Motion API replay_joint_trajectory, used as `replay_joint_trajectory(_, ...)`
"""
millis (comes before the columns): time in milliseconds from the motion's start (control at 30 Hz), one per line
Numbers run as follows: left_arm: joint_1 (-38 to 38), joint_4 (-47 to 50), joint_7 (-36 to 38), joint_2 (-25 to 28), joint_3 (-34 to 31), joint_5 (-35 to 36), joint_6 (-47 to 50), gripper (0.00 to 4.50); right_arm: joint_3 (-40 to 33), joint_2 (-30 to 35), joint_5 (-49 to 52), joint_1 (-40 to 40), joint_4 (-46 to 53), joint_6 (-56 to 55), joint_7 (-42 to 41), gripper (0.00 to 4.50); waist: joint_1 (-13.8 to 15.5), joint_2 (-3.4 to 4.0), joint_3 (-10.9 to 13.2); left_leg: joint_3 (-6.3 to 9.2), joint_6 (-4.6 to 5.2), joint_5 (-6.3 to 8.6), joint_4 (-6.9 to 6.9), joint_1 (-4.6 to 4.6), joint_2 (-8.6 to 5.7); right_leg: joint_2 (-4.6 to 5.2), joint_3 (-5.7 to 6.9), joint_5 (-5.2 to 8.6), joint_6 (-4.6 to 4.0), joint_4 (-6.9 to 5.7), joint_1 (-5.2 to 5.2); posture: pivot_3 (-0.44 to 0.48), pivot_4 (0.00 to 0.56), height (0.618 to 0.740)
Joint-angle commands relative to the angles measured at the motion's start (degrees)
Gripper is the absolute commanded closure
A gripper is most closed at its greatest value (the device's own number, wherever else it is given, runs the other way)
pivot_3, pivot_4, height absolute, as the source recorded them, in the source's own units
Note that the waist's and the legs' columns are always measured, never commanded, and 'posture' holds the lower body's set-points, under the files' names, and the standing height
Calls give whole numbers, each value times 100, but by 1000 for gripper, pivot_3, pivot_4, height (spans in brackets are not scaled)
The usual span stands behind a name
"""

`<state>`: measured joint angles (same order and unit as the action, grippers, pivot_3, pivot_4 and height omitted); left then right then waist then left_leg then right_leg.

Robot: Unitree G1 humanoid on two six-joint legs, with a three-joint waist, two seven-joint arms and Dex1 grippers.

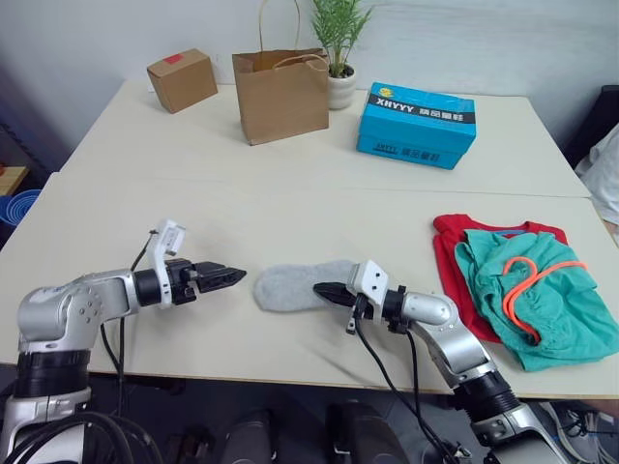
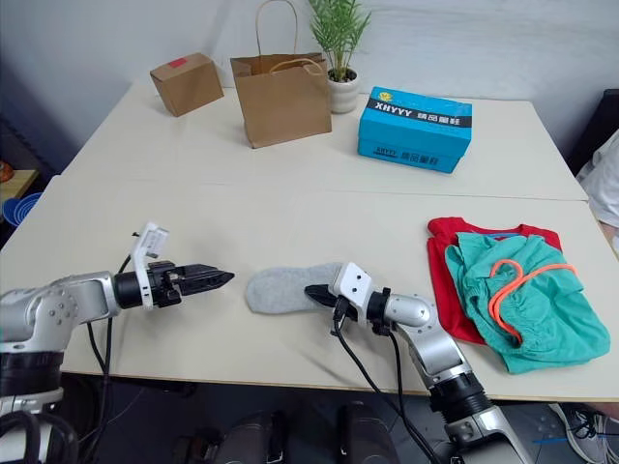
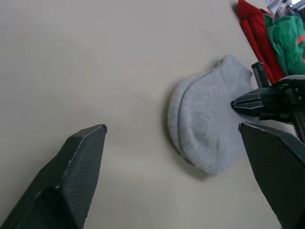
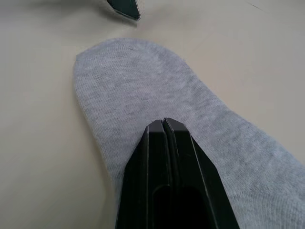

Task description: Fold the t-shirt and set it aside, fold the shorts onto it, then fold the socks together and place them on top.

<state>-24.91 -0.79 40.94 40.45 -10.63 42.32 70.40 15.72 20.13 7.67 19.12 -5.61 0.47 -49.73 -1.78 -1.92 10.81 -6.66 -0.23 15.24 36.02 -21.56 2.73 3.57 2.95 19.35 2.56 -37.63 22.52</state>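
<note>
The grey socks lie stacked one on the other, flat on the table's front middle. My right gripper is shut, its tip resting on top of the socks near their middle. My left gripper is open a short way left of the socks, not touching them. At the front right, the teal shorts with an orange drawstring lie on the folded red t-shirt.
Along the table's far side stand a cardboard box, a brown paper bag, a potted plant and a blue box. A blue bin sits off the table's left edge.
</note>
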Motion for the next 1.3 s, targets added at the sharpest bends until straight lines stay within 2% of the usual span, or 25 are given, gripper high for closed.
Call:
replay_joint_trajectory(33,-256,-98,-155,-81,323,-123,293,24,3,63,-100,-18,-51,-46,-24,4500,0,0,0,-2,-3,0,0,0,1,0,-1,0,0,0,1,0,150,740)
replay_joint_trajectory(333,-774,-512,-128,-477,860,-235,767,24,25,-7,-100,-63,16,32,45,4500,32,0,-2,-1,-3,-1,4,8,-2,2,-2,0,-1,-3,-8,0,150,740)
replay_joint_trajectory(433,-862,-475,-89,-669,830,-99,979,559,13,-23,-105,-75,22,44,78,4500,22,0,-2,-1,-4,-1,4,8,-4,4,-2,0,0,-2,-9,0,150,740)
replay_joint_trajectory(833,-1060,-481,20,-756,816,-208,649,4403,22,-82,-128,-113,70,114,160,4500,15,0,-2,-2,-12,-4,2,7,-2,1,-2,0,0,-1,-5,0,150,740)
replay_joint_trajectory(933,-1162,-214,152,-710,881,-109,614,4486,34,-72,-128,-150,108,139,163,4500,15,0,-1,-2,-12,-4,2,6,-1,1,-2,0,0,-1,-4,0,150,740)
replay_joint_trajectory(1100,-1345,306,492,-626,1339,-96,511,4486,49,-40,-122,-194,179,205,143,4500,15,0,-1,-2,-37,-15,-1,3,-2,1,-3,0,0,4,-4,0,150,740)
replay_joint_trajectory(1300,-1897,355,589,-970,1835,-201,384,4486,51,-48,-136,-214,236,253,177,4500,18,0,-1,-2,-37,-16,-1,2,-2,-1,-3,0,-1,5,-3,0,150,740)
